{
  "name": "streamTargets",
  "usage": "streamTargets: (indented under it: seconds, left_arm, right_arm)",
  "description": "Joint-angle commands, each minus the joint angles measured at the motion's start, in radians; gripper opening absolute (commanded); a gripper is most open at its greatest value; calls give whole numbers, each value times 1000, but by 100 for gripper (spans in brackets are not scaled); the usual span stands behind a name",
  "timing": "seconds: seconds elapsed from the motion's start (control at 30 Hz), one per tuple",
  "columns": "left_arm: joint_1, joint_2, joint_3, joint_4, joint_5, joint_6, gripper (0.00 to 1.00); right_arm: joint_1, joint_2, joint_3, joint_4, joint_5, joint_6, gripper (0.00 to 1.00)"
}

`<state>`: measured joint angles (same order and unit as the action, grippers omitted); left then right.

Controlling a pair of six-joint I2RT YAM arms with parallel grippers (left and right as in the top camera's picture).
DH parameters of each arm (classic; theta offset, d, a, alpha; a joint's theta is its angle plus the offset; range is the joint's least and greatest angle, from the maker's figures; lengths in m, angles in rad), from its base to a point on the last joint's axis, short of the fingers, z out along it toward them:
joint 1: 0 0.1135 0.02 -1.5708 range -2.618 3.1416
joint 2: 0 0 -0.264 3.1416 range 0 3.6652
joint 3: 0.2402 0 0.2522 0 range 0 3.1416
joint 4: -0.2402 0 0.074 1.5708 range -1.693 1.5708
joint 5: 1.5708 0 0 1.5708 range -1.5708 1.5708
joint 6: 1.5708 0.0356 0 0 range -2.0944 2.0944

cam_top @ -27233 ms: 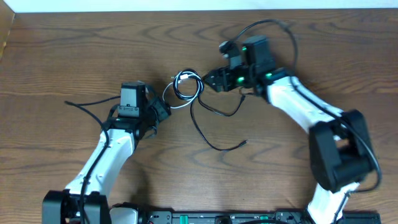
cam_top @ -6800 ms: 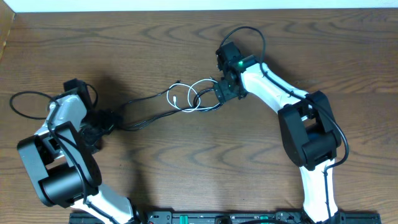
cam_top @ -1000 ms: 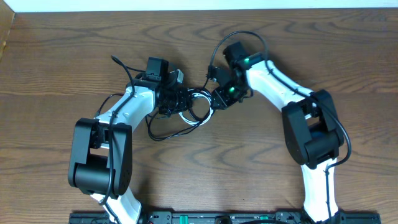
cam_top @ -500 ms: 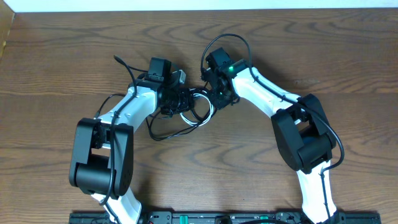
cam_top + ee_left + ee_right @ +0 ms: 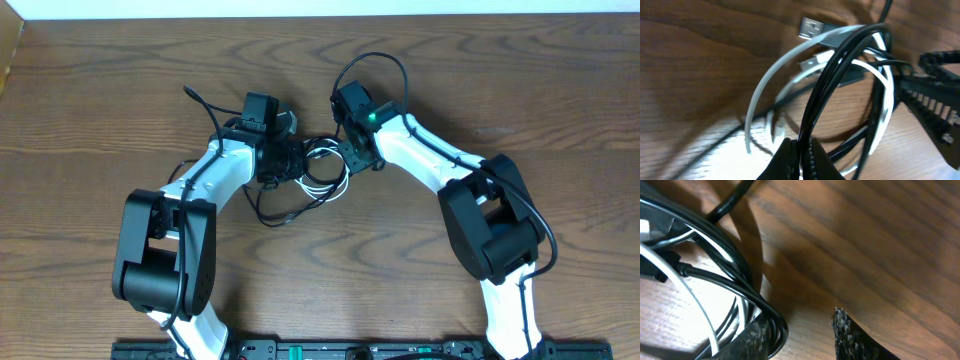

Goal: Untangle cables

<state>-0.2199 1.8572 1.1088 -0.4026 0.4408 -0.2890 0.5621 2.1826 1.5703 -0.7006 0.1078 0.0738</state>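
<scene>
The cables lie bunched mid-table between my two grippers: a white looped cable (image 5: 331, 176) wound through black cables (image 5: 281, 212) that trail toward the front. My left gripper (image 5: 296, 160) is shut on a bundle of the black cables (image 5: 836, 75), pinched at its fingertips (image 5: 800, 146). The white cable (image 5: 769, 86) arcs round this bundle, its metal plug (image 5: 812, 27) lying on the wood. My right gripper (image 5: 351, 158) stands open at the tangle's right side (image 5: 802, 330). The black cables (image 5: 771, 317) curve over the inner side of its left finger (image 5: 751, 342); bare wood shows across to the right finger (image 5: 856, 336).
Thicker black arm wires (image 5: 385, 62) (image 5: 200, 102) loop above the right wrist and behind the left wrist. The wooden table (image 5: 520, 90) reaches the wall at the back. Both arm bases stand at the front edge.
The right wrist turned and moved toward the front. The loose black cable loop in front shifted left. The left gripper closed on the black cables and edged slightly right.
</scene>
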Motion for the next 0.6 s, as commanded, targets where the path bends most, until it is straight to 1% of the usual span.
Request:
streamTargets:
  seconds: [0.0,0.07,0.23,0.33,0.43,0.47,0.5,0.57]
  left_arm:
    - [9,18,-13,-7,-95,-2,8]
    - [9,25,-23,-6,-99,-2,7]
    - [9,39,-53,-10,-174,-31,7]
    - [10,39,-58,-11,-174,-31,8]
    - [10,39,-58,-11,-174,-31,8]
    - [10,39,-58,-11,-174,-31,7]
    - [10,39,-58,-11,-174,-31,7]
    - [10,39,-58,-11,-174,-31,8]
  right_arm:
    - [-22,45,-108,11,192,51,37]
    - [-27,45,-146,24,250,81,38]
    - [-53,45,-219,29,401,140,40]
    - [-85,45,-248,27,430,176,41]
    - [-145,45,-255,14,384,240,45]
    - [-165,45,-255,15,339,240,46]
    - [-199,45,-255,16,249,239,47]
    - [-238,45,-255,15,161,235,48]
